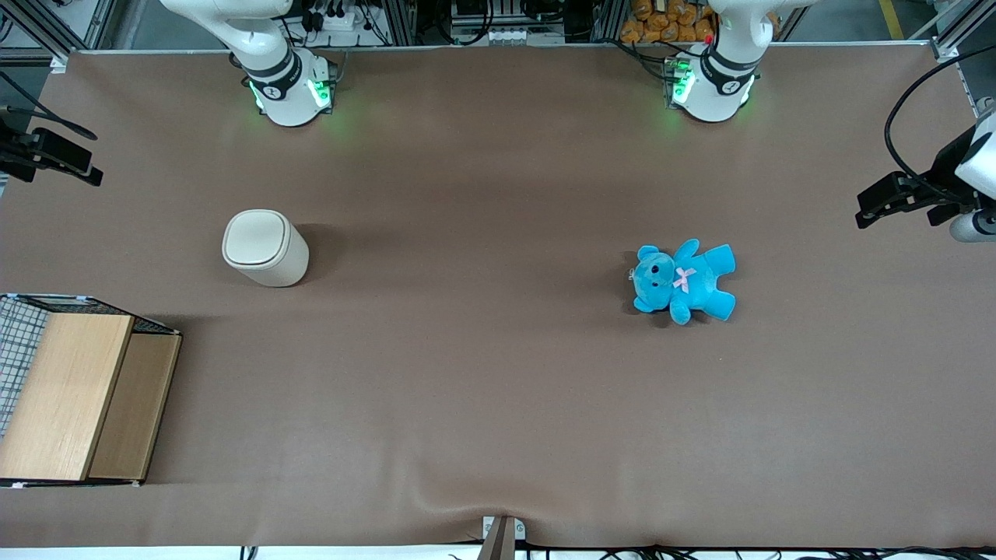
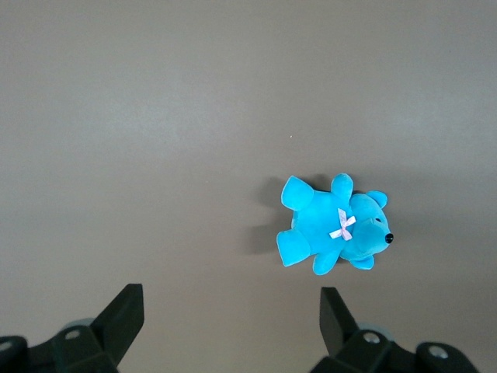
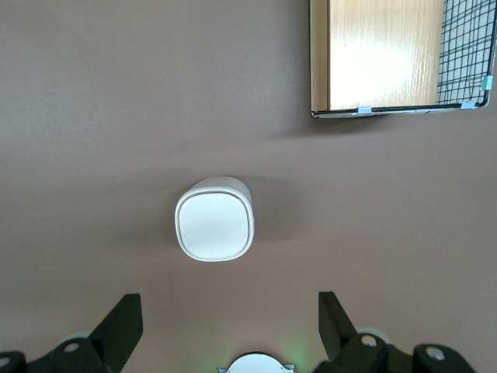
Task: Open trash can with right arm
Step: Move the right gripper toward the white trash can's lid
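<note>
Small cream-white cylindrical plastic trash can [image 1: 265, 248] stands upright on the brown cloth-covered bench [image 1: 482, 389], toward the working arm's end; rounded-square flip lid [image 3: 215, 225] shut flat. Right arm's black gripper [image 3: 225, 326] hangs high above the bench with the can in plain sight below; fingers [image 3: 120, 326] spread wide, holding nothing (well apart from the lid). Light wooden box [image 1: 74, 397] lies nearer the front camera than the can. Blue plush teddy [image 1: 685, 280] lies toward the parked arm's end.
</note>
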`<state>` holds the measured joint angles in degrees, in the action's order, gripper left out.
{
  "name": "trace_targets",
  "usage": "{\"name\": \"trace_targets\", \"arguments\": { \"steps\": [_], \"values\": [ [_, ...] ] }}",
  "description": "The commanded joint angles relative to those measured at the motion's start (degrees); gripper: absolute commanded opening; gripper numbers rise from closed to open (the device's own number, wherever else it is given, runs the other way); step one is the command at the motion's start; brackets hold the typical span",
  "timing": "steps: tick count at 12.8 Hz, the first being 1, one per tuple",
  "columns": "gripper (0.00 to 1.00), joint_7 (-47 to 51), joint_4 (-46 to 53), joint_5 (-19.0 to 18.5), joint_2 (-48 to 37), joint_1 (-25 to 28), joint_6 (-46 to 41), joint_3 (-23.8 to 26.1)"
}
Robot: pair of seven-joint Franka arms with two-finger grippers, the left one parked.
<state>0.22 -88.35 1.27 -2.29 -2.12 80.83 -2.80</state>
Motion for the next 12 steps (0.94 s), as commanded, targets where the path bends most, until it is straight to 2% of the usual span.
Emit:
{"name": "trace_targets", "arguments": {
  "steps": [1, 10, 11, 12],
  "values": [
    [1.0, -0.14, 0.11, -0.83, 0.53, 0.09, -0.32, 0.07],
    [1.0, 0.21, -2.26, -0.3, 0.8, 0.27, -3.04, 0.16],
    [0.96, 0.3, -3.05, -0.3, 0.71, 0.71, -3.48, 0.25],
    [0.85, 0.65, -4.71, -0.21, 0.36, 0.88, -3.66, 0.25]
  ]
}}
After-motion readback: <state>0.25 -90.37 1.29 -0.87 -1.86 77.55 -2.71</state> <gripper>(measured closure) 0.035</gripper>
